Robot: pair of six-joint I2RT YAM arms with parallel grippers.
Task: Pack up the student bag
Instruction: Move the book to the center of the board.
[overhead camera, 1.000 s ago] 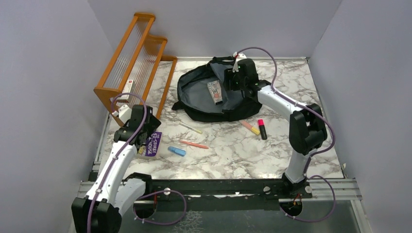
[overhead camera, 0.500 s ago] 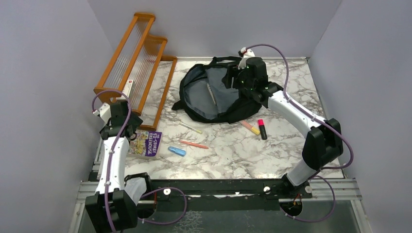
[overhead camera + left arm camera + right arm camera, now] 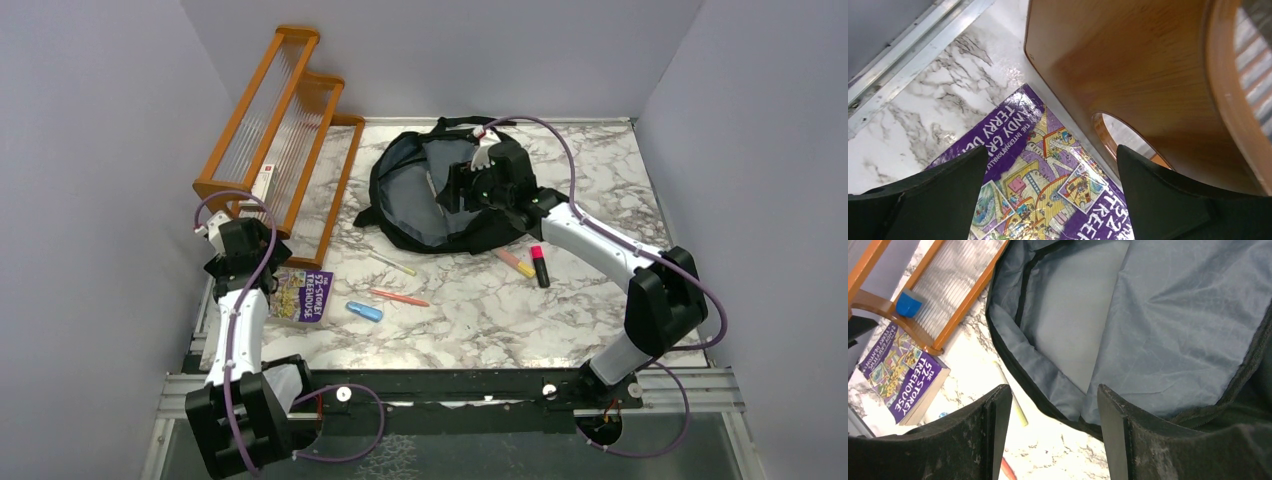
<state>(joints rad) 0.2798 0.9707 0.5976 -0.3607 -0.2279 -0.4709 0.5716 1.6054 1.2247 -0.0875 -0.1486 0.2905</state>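
The student bag (image 3: 420,205) lies unzipped at the back middle of the table, its grey lining (image 3: 1168,315) facing up. My right gripper (image 3: 458,186) hovers over the bag's open mouth. In the right wrist view the right gripper (image 3: 1053,390) is open and holds nothing, with the bag's black rim (image 3: 1048,395) just below it. My left gripper (image 3: 240,258) is at the far left by the rack's near end. The left wrist view shows the left gripper (image 3: 1051,150) wide open above a purple book (image 3: 1048,185).
The wooden rack (image 3: 280,130) stands at the back left, with a blue block (image 3: 909,302) on it. Loose on the marble lie the purple book (image 3: 302,295), a yellow pen (image 3: 392,263), an orange pen (image 3: 398,297), a blue piece (image 3: 364,311) and two highlighters (image 3: 530,264).
My left gripper has drawn back to the left, still above the book. My right gripper has opened wider and shifted slightly left over the bag. The bag's mouth is still spread open.
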